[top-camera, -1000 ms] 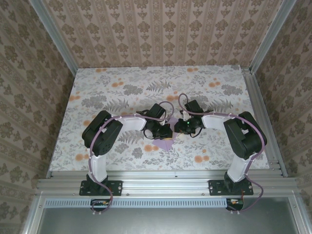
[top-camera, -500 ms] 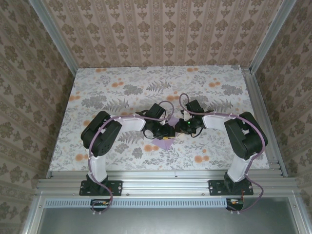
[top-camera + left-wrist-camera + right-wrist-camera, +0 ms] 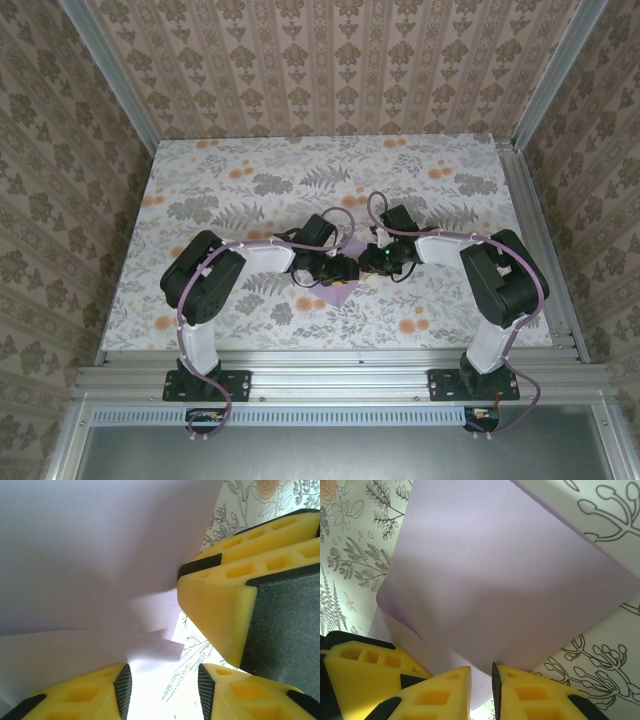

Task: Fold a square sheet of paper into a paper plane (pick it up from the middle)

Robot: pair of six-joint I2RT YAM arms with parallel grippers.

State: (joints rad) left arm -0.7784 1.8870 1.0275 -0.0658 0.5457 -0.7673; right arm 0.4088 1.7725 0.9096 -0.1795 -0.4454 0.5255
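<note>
Since a second ago the left gripper (image 3: 340, 268) has parted its jaws from almost shut, and the elbow of the left arm (image 3: 205, 278) has swung slightly outward.

Top view: the square sheet of paper (image 3: 341, 293) lies at the middle of the table (image 3: 250, 180) under both grippers. It sits as a diamond, with one corner pointing to the near edge. The right gripper (image 3: 382, 262) meets it from the right.

Left wrist view: the left gripper (image 3: 162, 680) stands partly open and holds nothing. Folded layers of the sheet (image 3: 90, 555) rise just beyond its fingertips.

Right wrist view: the right gripper (image 3: 481, 680) stands slightly open at the sheet's (image 3: 500, 580) near edge. One corner points right, and the left edge is curled up.
</note>
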